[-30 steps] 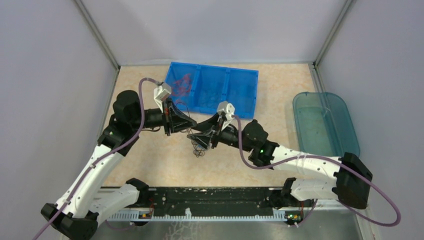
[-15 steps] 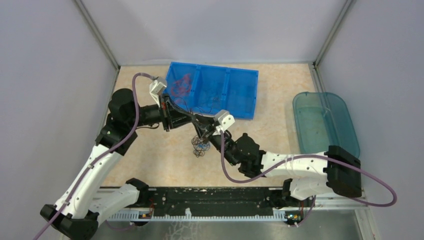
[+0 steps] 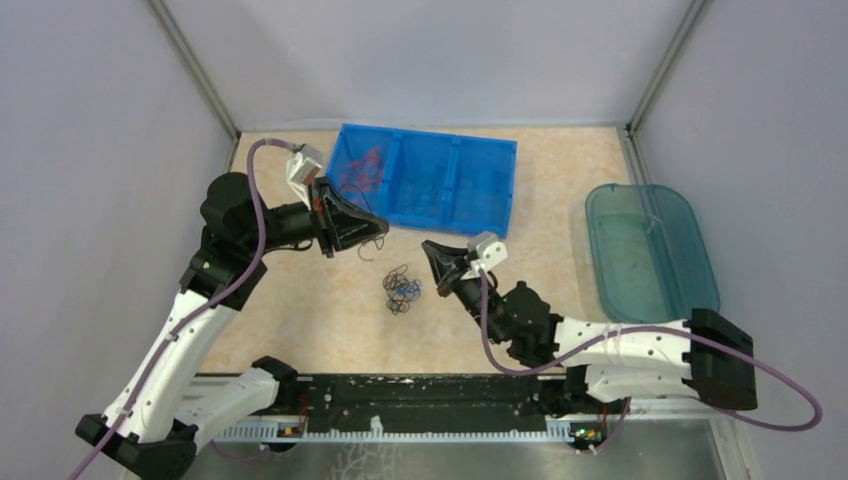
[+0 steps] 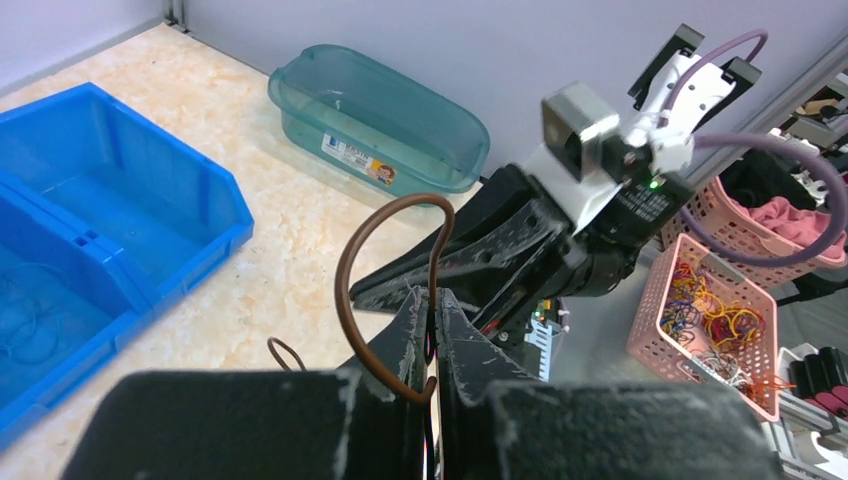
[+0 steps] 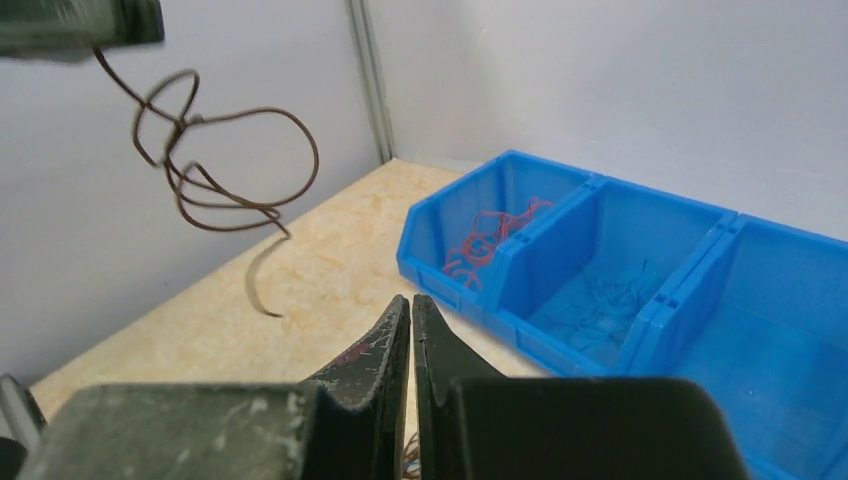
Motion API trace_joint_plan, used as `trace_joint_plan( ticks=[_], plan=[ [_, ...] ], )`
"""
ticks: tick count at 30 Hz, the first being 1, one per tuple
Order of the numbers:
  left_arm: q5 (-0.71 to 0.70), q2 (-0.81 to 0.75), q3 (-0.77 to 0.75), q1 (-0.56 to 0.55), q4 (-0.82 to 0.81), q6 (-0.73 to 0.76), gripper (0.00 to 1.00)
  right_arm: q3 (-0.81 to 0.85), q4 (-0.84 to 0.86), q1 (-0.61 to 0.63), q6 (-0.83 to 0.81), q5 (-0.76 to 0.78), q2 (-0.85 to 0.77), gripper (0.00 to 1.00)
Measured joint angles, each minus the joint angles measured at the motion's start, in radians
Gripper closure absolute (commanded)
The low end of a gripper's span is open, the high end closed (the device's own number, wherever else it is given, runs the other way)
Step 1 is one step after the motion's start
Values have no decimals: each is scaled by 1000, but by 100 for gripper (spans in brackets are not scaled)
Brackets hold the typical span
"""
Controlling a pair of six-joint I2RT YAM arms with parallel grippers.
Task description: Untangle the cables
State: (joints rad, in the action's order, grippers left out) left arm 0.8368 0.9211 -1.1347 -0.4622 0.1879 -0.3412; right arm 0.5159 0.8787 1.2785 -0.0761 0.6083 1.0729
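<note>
A small clump of cables (image 3: 401, 287), black and blue, lies on the table between the arms. My left gripper (image 3: 376, 226) is shut on a dark brown cable (image 4: 385, 290) and holds it in the air beside the blue bin; the wire curls out of the jaws and dangles (image 5: 215, 165). My right gripper (image 3: 430, 250) is shut with nothing seen between its jaws (image 5: 411, 305), to the right of the clump and apart from it.
A blue three-compartment bin (image 3: 428, 178) stands at the back, with red cables (image 5: 485, 240) in its left compartment and thin blue ones (image 5: 600, 305) in the middle. A teal tub (image 3: 648, 250) stands at the right. A pink basket (image 4: 715, 325) sits off the table.
The right gripper has closed and drawn back to the right. The left gripper has lifted the brown cable a little higher. The clump now lies free on the table.
</note>
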Motion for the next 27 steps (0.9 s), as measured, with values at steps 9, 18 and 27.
trace_joint_plan(
  ticks=[9,18,27],
  plan=[
    [-10,1,0,0,14,32,89,12,-124,-139,134,-215,-157,29],
    [-2,17,0,0,14,43,87,189,-180,-151,139,-601,-18,26],
    [5,19,0,0,14,47,86,324,-152,-151,152,-688,208,100]
  ],
)
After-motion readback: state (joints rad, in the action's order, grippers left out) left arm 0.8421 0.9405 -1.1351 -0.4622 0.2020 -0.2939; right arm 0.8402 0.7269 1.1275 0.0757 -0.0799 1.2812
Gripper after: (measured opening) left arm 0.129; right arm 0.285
